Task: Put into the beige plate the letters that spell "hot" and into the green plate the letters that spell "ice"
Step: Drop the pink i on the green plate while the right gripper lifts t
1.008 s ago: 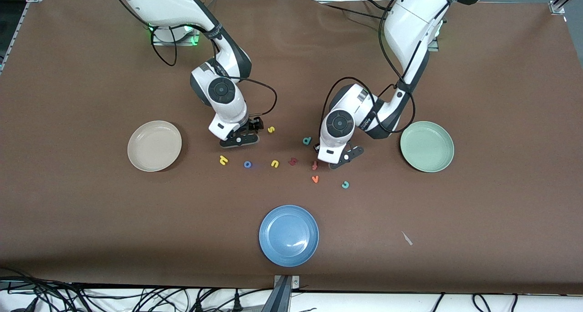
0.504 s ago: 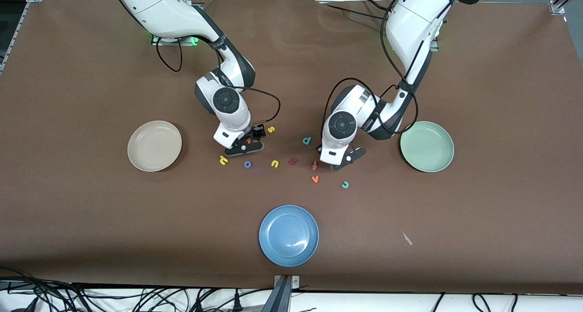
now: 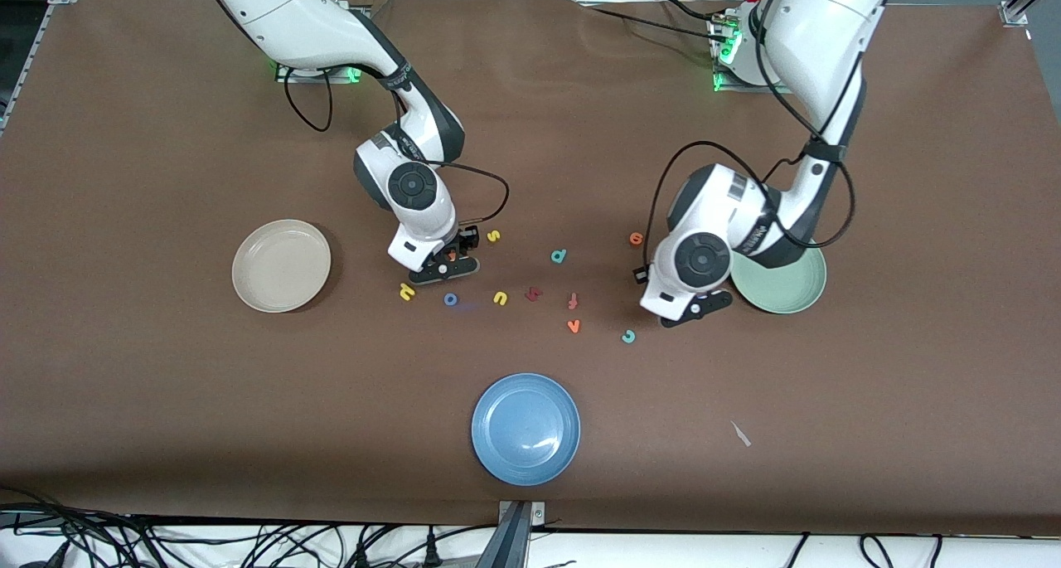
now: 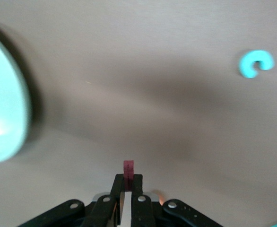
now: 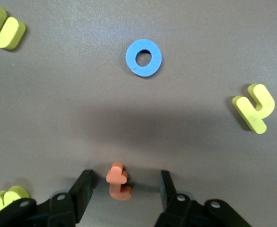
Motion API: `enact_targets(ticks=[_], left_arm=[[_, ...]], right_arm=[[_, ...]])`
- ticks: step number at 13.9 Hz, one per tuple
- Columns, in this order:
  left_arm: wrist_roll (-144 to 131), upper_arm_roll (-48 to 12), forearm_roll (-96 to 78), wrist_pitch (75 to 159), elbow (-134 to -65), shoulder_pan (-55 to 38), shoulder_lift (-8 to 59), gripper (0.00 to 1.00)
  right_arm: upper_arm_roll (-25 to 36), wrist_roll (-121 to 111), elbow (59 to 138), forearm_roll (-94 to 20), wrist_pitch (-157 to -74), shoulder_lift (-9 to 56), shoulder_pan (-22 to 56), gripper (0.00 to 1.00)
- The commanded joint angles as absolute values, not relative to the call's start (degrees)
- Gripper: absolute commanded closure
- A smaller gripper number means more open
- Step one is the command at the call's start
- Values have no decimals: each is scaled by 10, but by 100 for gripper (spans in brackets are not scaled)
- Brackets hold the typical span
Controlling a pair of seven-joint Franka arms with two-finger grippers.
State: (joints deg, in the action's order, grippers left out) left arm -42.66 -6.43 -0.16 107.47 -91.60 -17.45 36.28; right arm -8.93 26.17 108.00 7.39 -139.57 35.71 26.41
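Beside the green plate (image 3: 787, 290), the left pincer (image 4: 127, 185) gripped the dark red bar (image 4: 128, 168), while the right pincer (image 5: 124, 187) straddled the orange letter (image 5: 117, 182), fingers apart.

Three plates (image 3: 281, 265) (image 3: 525, 429) (image 3: 792, 290); twelve foam letters (image 3: 450, 299); two arms (image 3: 412, 186) (image 3: 704, 261).

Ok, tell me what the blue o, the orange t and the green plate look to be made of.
Blue o: likely foam, with a matte, slightly grainy face and thick, cleanly cut edges.
Orange t: apparently the same matte foam, chunky with soft corners, lying between the right tool's fingers.
Green plate: probably plastic or melamine, smooth, with a soft sheen in the left wrist view; ceramic can't be excluded.
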Motion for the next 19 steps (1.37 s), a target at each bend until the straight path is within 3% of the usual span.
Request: enact_targets(ticks=[1,6,11,12,13,14,16,19], left_arm=[[-341,-68,9,1026,-925,-128,346,100],[-218,-67,10,989,-935,-34,347,100],[-191,-68,32,987,-947,4,356,100],[-190,-68,46,990,-946,5,357,93],[-191,-68,47,991,-941,4,359,41],[-191,-68,47,989,-938,3,358,1],[-194,-74,47,988,-932,-7,352,0],[-199,-108,40,983,-880,-25,348,0]], right_arm=[[-91,254,1077,83,-1375,358,262,45],[-91,255,1072,82,-1375,358,261,57],[-91,265,1067,80,-1375,358,263,88],[-91,267,1066,78,-1375,358,265,93],[-91,265,1065,76,-1375,358,264,97],[-92,262,1061,75,-1375,357,264,99],[-91,259,1040,73,-1342,352,262,100],[-81,265,977,69,-1225,338,259,100]])
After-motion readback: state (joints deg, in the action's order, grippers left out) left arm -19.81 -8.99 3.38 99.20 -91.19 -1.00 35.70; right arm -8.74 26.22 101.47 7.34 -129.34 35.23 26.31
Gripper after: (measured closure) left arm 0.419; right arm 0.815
